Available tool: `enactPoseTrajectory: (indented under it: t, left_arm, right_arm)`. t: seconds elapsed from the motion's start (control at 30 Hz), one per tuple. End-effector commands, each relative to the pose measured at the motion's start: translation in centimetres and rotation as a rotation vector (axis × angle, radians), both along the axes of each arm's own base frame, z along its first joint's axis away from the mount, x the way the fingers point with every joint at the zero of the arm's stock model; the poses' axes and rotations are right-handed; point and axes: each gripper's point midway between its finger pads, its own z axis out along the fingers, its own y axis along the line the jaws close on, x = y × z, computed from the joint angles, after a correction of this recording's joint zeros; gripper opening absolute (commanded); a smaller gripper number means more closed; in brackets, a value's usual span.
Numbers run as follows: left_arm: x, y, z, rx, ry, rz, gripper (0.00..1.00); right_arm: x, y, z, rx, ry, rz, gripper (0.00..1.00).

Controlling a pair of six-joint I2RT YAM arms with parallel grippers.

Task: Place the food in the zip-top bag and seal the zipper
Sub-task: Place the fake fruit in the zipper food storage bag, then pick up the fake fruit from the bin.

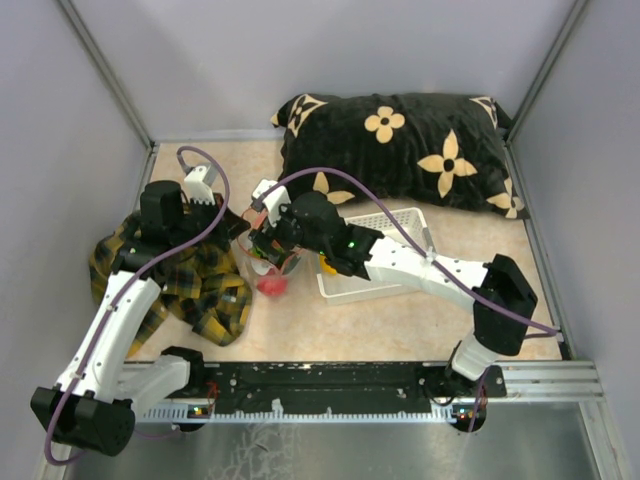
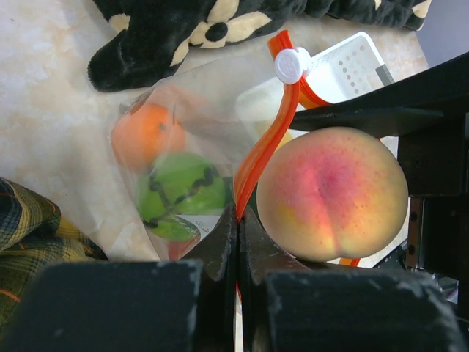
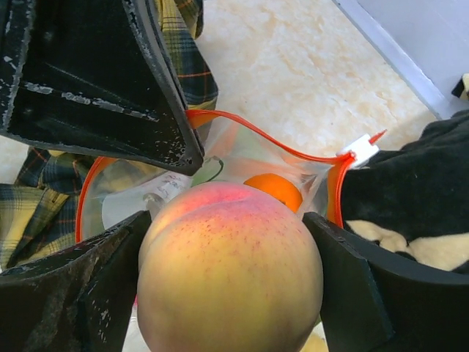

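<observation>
A: Left wrist view first. What do we log?

B: Left gripper [image 2: 238, 220]: jaws pinched tight on the zipper strip [image 2: 267, 143], no gap between them. The strip runs from the jaws up and to the right and ends at a white slider [image 2: 292, 64]. The clear bag [image 2: 212, 103] lies behind it on the table [image 2: 51, 95]. Inside we count an orange fruit [image 2: 146, 132] and, lower in the picture, a green striped fruit [image 2: 183, 192]. The peach [image 2: 331, 192] is just beside the strip, on its right.

A: Surroundings?

B: A corner of the white basket [image 2: 344, 62] lies beyond the slider. Black flowered pillow [image 2: 183, 22] at top, plaid cloth [image 2: 29, 235] lower left.

A: Right wrist view.

B: Right gripper [image 3: 226, 220]: jaws wide, clamped on the peach, one finger on each flank. Here the strip opens into a loop with its long axis left to right across the picture, and the mouth faces the camera. The peach sits over that mouth; we cannot tell whether it is below the rim. The orange fruit shows through the opening.

A: Top view?

B: Both grippers meet at the bag, between cloth and basket. A red fruit [image 1: 271, 286] shows at the bag's near end; we cannot tell from here whether it is inside. A yellow fruit [image 1: 327, 264] lies in the basket's left end.
</observation>
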Motion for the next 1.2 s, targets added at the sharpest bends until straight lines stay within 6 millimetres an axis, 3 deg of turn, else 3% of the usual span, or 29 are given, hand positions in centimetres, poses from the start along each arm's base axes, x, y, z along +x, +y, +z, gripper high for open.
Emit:
enactPoseTrajectory:
  t: [0.0, 0.33, 0.6, 0.87, 1.17]
  left_arm:
    - [0.1, -0.1, 0.9, -0.018, -0.041, -0.013, 0.0]
    - [0.1, -0.1, 0.8, -0.017, -0.039, -0.012, 0.0]
    - [0.1, -0.1, 0.7, -0.017, -0.035, -0.011, 0.0]
    - [0.1, -0.1, 0.5, -0.019, -0.032, -0.01, 0.0]
    - [0.1, -0.2, 0.4, -0.021, -0.03, -0.014, 0.0]
  right_arm:
    - [1.2, 0.3, 3.9, 0.074, -0.096, -0.036, 0.85]
    - [0.3, 0.2, 5.5, 0.12, -0.094, -0.008, 0.89]
    - [-1.5, -1.6, 8.0, 0.162, -0.093, 0.021, 0.88]
    - [-3.3, -5.6, 9.7, 0.226, -0.047, 0.047, 0.87]
    - [-2.5, -11.6, 6.8, 0.187, 0.007, -0.08, 0.86]
